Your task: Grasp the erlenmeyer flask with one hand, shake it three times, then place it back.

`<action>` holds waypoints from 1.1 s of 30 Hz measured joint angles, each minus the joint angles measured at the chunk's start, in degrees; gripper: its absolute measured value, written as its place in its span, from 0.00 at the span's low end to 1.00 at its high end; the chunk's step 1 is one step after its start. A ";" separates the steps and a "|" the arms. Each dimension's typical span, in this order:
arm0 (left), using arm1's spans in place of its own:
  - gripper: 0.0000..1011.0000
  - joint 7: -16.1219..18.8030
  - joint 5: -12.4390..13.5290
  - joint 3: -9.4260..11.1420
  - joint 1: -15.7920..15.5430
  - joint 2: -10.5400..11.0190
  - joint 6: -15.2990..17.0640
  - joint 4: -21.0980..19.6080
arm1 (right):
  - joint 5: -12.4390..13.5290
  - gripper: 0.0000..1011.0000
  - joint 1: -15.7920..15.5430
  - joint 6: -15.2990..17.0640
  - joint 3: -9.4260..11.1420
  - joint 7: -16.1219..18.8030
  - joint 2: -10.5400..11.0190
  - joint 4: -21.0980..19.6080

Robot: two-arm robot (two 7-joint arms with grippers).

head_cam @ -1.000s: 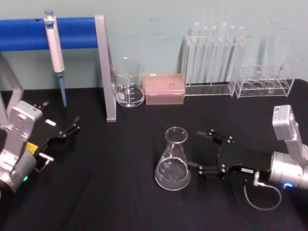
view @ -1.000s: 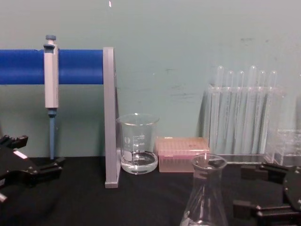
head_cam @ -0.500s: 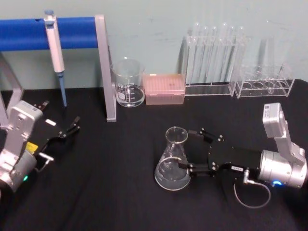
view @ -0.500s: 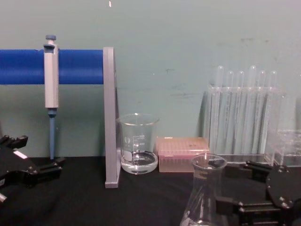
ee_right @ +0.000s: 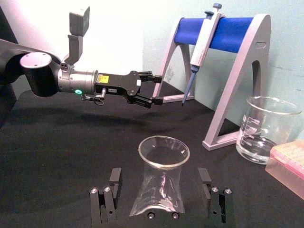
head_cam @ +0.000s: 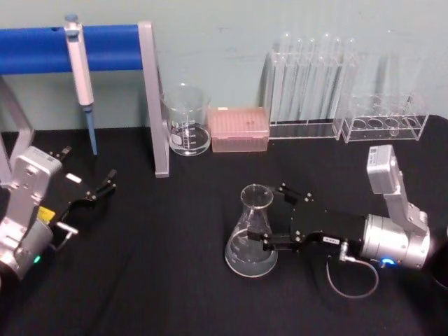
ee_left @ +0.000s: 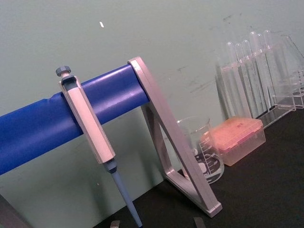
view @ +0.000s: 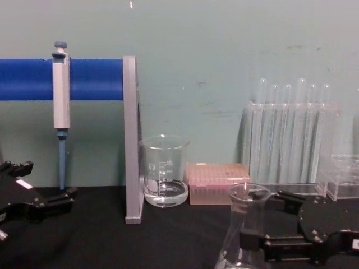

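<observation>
The erlenmeyer flask [head_cam: 252,234] is clear glass and stands upright on the black table, right of centre; it also shows low in the chest view [view: 242,227]. My right gripper [head_cam: 274,217] reaches in from the right and is open, one finger on each side of the flask. In the right wrist view the flask [ee_right: 160,183] sits between the two fingers [ee_right: 114,176] with a gap on each side. The chest view has the right gripper [view: 263,219] level with the flask's neck. My left gripper [head_cam: 98,189] rests open at the far left, away from the flask.
Along the back wall stand a blue-barred rack holding a pipette [head_cam: 79,66], a glass beaker [head_cam: 186,129], a pink tip box [head_cam: 239,129], a rack of test tubes [head_cam: 308,91] and a low clear rack [head_cam: 387,122]. Bare black table lies between the two arms.
My right gripper has slid left toward the flask, so its open fingers now stand on both sides of it. The flask and the left arm have not moved.
</observation>
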 joint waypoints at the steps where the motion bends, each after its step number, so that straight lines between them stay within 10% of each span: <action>1: 0.99 0.00 0.00 0.00 0.00 0.00 0.00 0.00 | 0.00 0.99 0.12 0.00 -0.08 0.05 -0.10 0.14; 33: 0.99 0.00 0.00 0.00 0.00 0.00 0.00 0.00 | 0.51 0.99 2.60 0.33 -1.62 1.54 -1.82 3.08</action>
